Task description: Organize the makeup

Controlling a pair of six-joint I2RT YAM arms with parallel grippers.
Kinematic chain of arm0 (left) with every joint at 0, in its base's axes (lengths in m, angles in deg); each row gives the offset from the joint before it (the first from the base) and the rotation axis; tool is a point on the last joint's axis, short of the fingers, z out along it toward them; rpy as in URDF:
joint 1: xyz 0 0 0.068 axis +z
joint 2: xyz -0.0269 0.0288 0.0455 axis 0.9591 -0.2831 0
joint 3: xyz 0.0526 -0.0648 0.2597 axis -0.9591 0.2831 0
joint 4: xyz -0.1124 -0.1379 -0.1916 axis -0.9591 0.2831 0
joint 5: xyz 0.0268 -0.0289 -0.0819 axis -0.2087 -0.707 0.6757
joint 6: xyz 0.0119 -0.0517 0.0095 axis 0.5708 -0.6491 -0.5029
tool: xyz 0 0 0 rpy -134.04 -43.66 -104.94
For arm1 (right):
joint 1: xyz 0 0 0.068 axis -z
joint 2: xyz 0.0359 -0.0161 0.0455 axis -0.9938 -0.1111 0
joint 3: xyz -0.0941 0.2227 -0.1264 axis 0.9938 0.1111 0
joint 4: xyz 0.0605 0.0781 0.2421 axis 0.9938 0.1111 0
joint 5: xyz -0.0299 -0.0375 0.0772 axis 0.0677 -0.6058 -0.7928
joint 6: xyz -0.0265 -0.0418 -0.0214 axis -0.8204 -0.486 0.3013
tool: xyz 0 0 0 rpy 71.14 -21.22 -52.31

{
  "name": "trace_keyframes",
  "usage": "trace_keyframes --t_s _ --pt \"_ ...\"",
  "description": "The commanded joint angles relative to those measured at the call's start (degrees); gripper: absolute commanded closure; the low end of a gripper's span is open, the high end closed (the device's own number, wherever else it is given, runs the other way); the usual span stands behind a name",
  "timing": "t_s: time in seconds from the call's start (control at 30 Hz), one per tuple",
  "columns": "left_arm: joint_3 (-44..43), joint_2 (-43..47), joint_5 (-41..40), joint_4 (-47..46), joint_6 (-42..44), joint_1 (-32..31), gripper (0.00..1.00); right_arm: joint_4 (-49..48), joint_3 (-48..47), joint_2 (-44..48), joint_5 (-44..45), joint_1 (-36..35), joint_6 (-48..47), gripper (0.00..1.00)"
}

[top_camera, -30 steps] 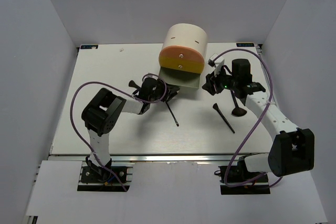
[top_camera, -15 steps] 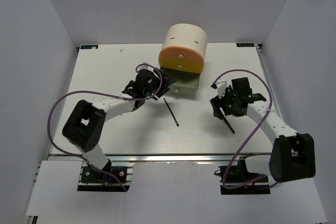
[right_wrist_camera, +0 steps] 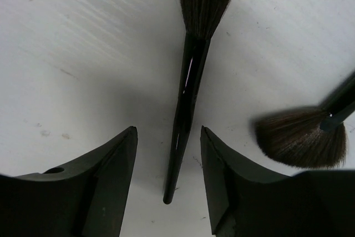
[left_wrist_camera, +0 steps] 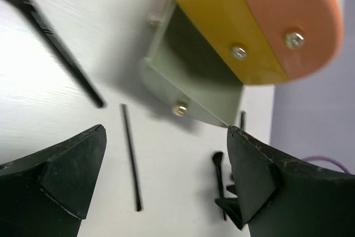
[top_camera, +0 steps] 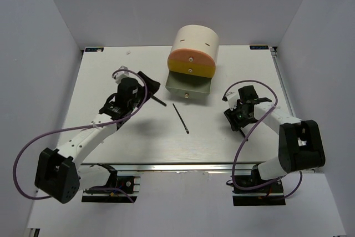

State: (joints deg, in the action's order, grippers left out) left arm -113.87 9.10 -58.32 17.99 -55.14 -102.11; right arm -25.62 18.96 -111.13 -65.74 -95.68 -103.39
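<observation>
Top external: left tool (left_wrist_camera: 166, 137) has backed off the drawer (top_camera: 173, 83), wide and empty. Right tool (right_wrist_camera: 168, 131), mid right, has dropped astride a brush (right_wrist_camera: 188, 81), half-open; grip comes next.

Case (top_camera: 194, 41) back centre; drawer (top_camera: 187, 86) before it; slim stick (top_camera: 180, 118) before drawer; brush (top_camera: 158, 101) left; two brushes (right_wrist_camera: 188, 92) right.

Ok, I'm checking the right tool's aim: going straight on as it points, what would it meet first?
Most likely the handle of the slim brush: the open right tool straddles it, pointing down at the table. The other brush lies off to the side, out of line. Height above the handle is unclear.
</observation>
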Motion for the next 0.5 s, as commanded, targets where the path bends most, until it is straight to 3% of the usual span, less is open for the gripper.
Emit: trace_keyframes --t_s 0.0,0.2,0.47 --pt "2.62 4.57 -2.65 5.88 2.15 3.76 0.02 -2.49 0.17 -2.46 2.29 0.19 0.41 0.46" --pt "5.70 9.76 -2.47 8.35 2.68 7.11 0.02 -4.69 1.31 -5.45 3.17 0.10 -0.82 0.54" --pt "8.69 10.30 -0.53 7.73 0.31 8.08 0.03 -4.52 4.91 -3.80 0.37 0.10 -3.90 0.84"
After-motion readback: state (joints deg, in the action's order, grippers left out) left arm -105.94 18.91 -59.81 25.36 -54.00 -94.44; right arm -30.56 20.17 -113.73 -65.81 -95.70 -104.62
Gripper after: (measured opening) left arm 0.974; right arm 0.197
